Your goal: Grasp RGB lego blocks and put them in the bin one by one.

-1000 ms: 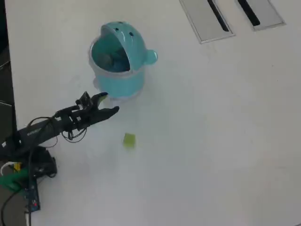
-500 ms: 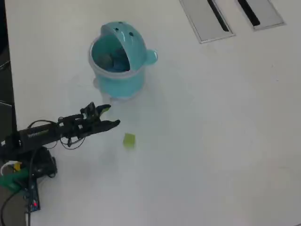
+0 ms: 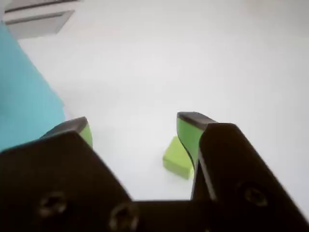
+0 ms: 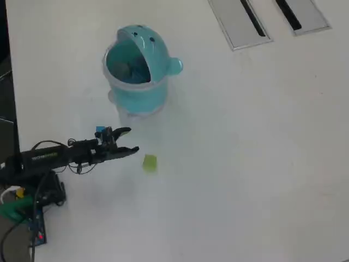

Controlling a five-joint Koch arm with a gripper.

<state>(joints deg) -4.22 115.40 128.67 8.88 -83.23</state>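
Where it lies on the white table (image 4: 245,164), the yellow-green block (image 4: 150,163) is a small, squarish piece with a matte top and a slightly darker near side, far smaller than the bin (image 4: 137,68). In the overhead view it sits below the bin and a little to its right, well apart from it, and just right of the gripper (image 4: 131,141). In the wrist view the same block (image 3: 176,158) shows between the two tips, close against the right-hand one and partly hidden behind it, apart from the left-hand one.

Jaws spread wide, nothing between the pads; green lining visible on the inner face of both fingertips (image 3: 187,133).

Bin: round, turquoise, domed lid tipped back with small dark dots on it, a rounded knob on its right side in the overhead view. Interior is open to the camera; darker shapes inside, too blurred to identify. In the wrist view only a turquoise wall (image 3: 24,96) shows at the left edge.

Table surface: plain white, even lighting, soft shadow under the arm (image 4: 49,158). Two grey recessed panels with dark slots (image 4: 240,22) at the top right of the overhead view. Dark floor strip along the left edge, with the arm's base and cables (image 4: 27,210) there
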